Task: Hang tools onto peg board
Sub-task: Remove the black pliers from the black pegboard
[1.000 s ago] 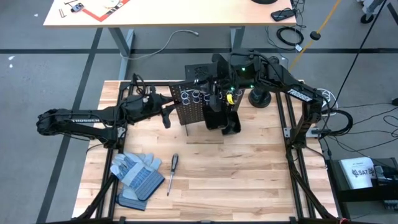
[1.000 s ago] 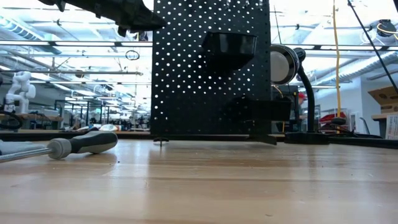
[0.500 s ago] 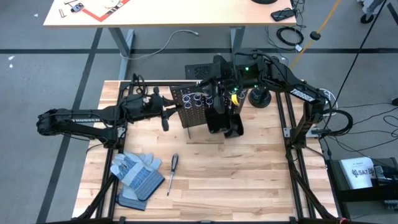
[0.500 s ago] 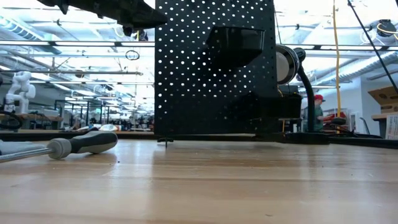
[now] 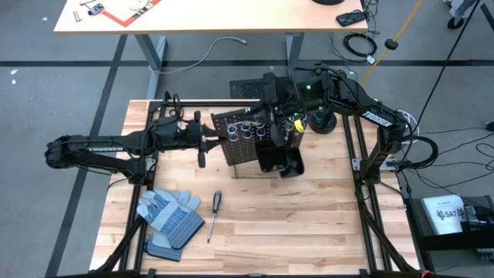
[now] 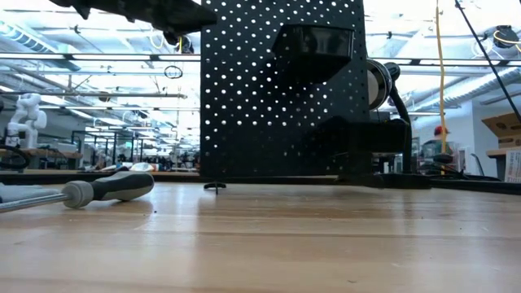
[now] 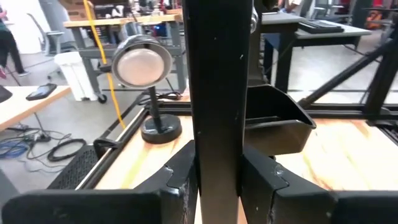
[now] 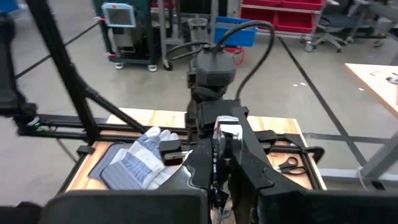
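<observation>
We can make out no tools in the silver rings on the peg board point(image 5: 245, 139); from above they are empty. At table height the screwdriver point(image 6: 77, 192) is cut off at the left edge, and the board hides whatever stands behind it.

— The peg board point(image 5: 245, 139) is turning: in the high view its left edge has swung toward the front, and its black bins point(image 5: 279, 161) have slid toward the right.

— The left claw point(image 5: 210, 139) has followed, creeping toward the front with the board's edge.

— In the low view the panel now looks wider.
</observation>
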Action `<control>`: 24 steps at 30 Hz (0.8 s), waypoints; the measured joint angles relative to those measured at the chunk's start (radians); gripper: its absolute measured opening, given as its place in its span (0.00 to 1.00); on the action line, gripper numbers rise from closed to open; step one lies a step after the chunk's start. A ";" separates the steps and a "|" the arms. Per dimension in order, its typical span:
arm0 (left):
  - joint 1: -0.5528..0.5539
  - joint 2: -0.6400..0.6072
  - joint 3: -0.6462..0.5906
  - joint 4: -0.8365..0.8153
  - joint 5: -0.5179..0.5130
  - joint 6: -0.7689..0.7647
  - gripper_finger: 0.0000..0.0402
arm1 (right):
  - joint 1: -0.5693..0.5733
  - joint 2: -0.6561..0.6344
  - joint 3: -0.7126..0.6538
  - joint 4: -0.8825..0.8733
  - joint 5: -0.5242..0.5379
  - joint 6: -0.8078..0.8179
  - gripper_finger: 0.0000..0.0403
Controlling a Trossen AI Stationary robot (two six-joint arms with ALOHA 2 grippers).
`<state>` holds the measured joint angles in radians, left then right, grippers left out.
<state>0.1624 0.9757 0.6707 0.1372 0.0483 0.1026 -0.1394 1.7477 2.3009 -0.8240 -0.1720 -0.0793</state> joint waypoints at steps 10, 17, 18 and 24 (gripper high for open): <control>-0.008 -0.027 0.001 -0.060 0.056 0.008 0.23 | -0.002 -0.029 0.008 0.034 -0.079 -0.047 0.04; -0.008 -0.029 0.000 -0.065 0.060 0.008 0.23 | 0.010 -0.055 0.004 0.121 -0.081 -0.049 0.04; -0.008 -0.029 0.000 -0.067 0.060 0.008 0.23 | 0.011 -0.063 0.004 0.148 -0.081 -0.056 0.04; -0.008 -0.029 0.000 -0.073 0.069 -0.004 0.23 | 0.009 -0.104 0.004 0.197 -0.082 -0.052 0.04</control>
<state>0.1539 0.9466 0.6704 0.0641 0.1169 0.0988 -0.1305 1.6441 2.3049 -0.6275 -0.2539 -0.1310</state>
